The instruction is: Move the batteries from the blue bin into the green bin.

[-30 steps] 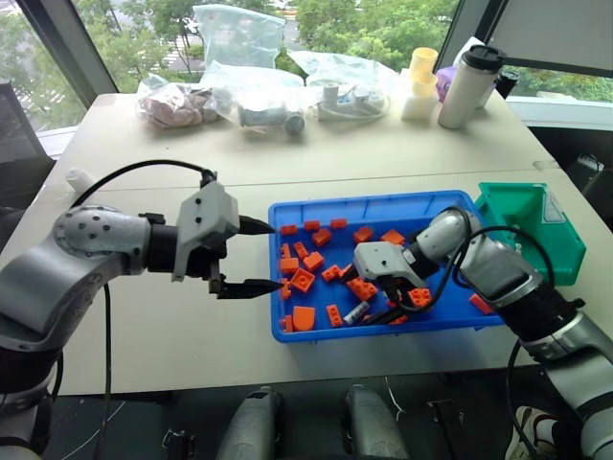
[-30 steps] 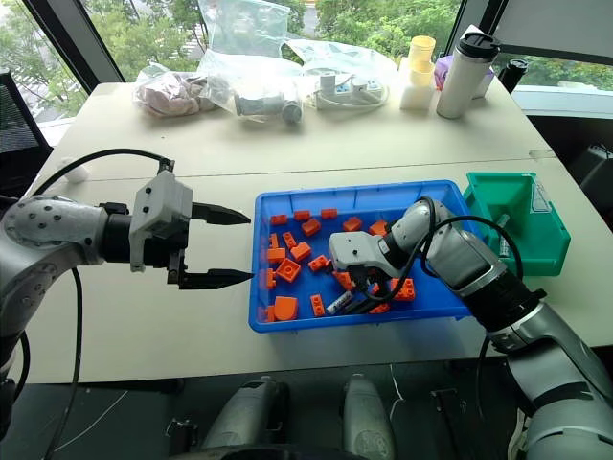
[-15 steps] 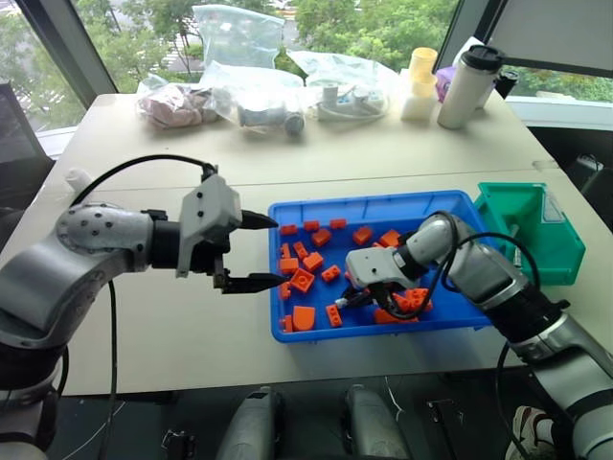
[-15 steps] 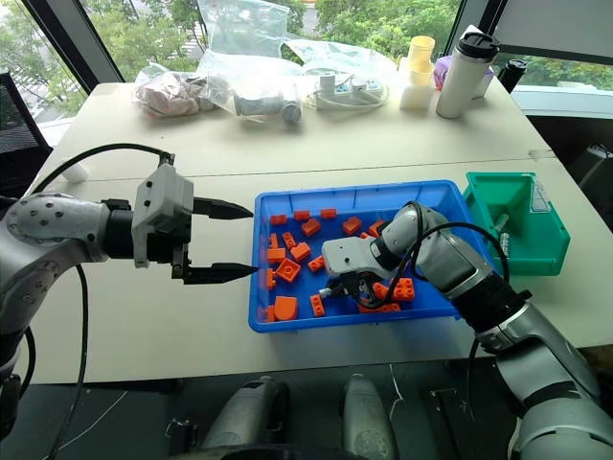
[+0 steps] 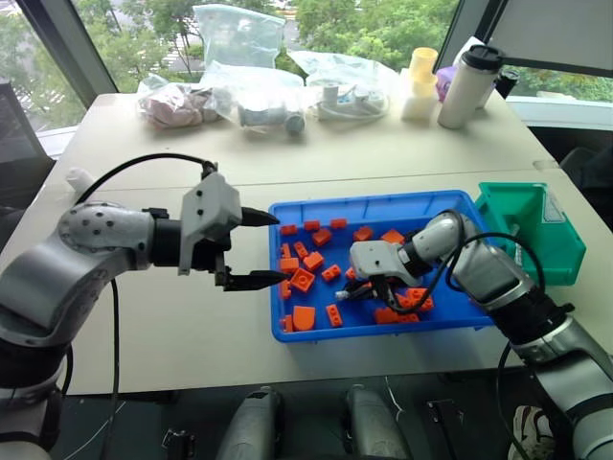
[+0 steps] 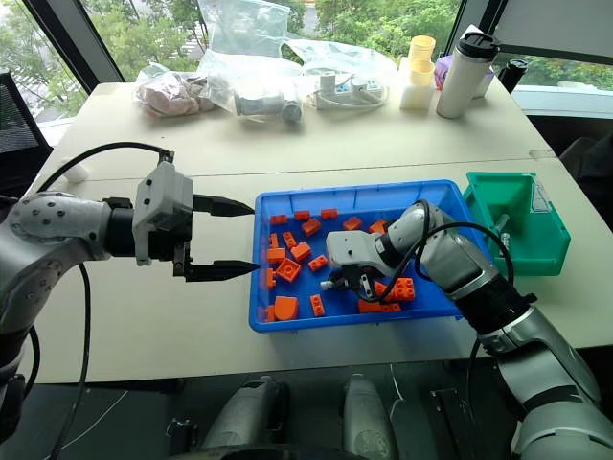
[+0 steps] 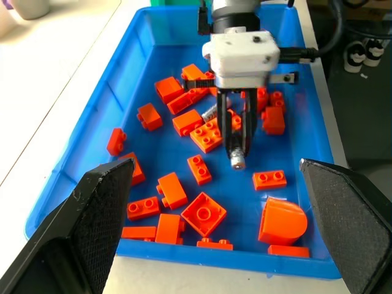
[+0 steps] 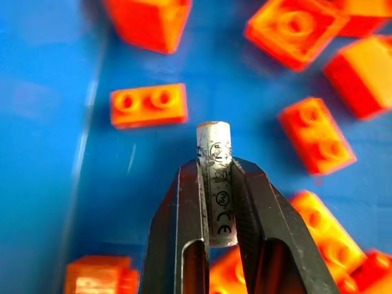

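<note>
R gripper [image 8: 217, 202] is pinching a battery [image 8: 215, 177] lengthwise, tip sticking out past the fingers, hanging just above the blue bin [image 5: 374, 206] floor amid orange bricks [image 5: 303, 279]. Battery looks small, rigid, smooth metal, likely slippery; grip mid-body is holding best. L gripper [image 5: 259, 249] is hovering open beside the bin. Green bin [image 5: 522, 216] is waiting to the right.

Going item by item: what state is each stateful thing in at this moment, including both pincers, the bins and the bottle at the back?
Right pincer: shut on the battery, over the blue bin.
Battery: clamped between the fingers, lifted clear of the bin floor.
Left pincer: open, holding nothing, beside the blue bin.
Blue bin: holds scattered orange bricks.
Green bin: upright, at least one battery inside.
White bottle: upright, black lid on.
</note>
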Available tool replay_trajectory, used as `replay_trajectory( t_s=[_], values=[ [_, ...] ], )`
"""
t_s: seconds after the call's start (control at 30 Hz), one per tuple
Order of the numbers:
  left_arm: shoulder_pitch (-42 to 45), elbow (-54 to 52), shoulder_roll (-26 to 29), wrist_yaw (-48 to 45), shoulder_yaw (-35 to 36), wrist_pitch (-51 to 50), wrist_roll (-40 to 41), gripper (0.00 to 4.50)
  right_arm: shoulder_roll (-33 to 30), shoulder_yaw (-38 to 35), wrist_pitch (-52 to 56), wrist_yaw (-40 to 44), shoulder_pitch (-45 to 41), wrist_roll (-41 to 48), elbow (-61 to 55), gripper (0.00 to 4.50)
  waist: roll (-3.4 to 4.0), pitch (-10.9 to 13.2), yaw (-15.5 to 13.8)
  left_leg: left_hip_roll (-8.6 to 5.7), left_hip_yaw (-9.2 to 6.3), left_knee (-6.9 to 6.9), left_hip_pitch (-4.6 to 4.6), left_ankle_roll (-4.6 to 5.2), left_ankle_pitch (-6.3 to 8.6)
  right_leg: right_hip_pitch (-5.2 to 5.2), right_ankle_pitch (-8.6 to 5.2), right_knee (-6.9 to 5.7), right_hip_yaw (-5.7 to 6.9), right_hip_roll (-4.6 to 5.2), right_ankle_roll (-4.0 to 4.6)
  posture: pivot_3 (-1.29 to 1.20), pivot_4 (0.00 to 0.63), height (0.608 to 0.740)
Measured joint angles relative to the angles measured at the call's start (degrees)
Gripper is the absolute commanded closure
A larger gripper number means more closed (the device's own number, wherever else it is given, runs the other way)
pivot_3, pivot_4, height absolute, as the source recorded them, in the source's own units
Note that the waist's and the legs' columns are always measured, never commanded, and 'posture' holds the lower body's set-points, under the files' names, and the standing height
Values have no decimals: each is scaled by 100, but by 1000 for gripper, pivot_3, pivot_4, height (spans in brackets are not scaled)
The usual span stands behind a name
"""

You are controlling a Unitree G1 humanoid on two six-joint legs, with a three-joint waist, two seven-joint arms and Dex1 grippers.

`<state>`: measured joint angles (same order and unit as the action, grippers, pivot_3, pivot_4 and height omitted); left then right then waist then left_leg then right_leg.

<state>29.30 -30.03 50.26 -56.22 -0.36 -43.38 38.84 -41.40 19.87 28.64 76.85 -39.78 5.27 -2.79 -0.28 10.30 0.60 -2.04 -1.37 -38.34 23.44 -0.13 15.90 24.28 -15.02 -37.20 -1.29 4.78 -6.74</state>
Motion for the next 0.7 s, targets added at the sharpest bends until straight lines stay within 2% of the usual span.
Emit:
replay_trajectory(
  t_s=[0.17,0.27,0.5,0.7],
  values=[
    [212,361,-799,331,14,38,149,0,-142,-2379,1961,-1287,-423,952,-513,4424,-1,-1,-58,-8,-8,1,2,0,1,-2,0,0,5,13,0,0,150,740],
    [303,639,-1196,490,-12,205,75,0,-423,-3483,2578,-2129,-184,1035,-596,4424,-3,-3,-134,-12,-4,2,3,0,1,-2,0,3,7,18,0,0,150,740],
    [519,1277,-1886,617,-266,515,-204,0,-727,-4191,2731,-3354,1191,676,-251,4424,0,-6,-115,-14,13,2,0,3,0,-1,1,-1,0,18,-1,0,150,740],
    [542,1455,-2113,534,-349,645,-296,0,-731,-4429,2692,-3990,1350,624,63,4424,3,-7,17,-5,14,5,-3,2,0,2,1,-5,-4,7,-1,0,150,740]
  ],
)
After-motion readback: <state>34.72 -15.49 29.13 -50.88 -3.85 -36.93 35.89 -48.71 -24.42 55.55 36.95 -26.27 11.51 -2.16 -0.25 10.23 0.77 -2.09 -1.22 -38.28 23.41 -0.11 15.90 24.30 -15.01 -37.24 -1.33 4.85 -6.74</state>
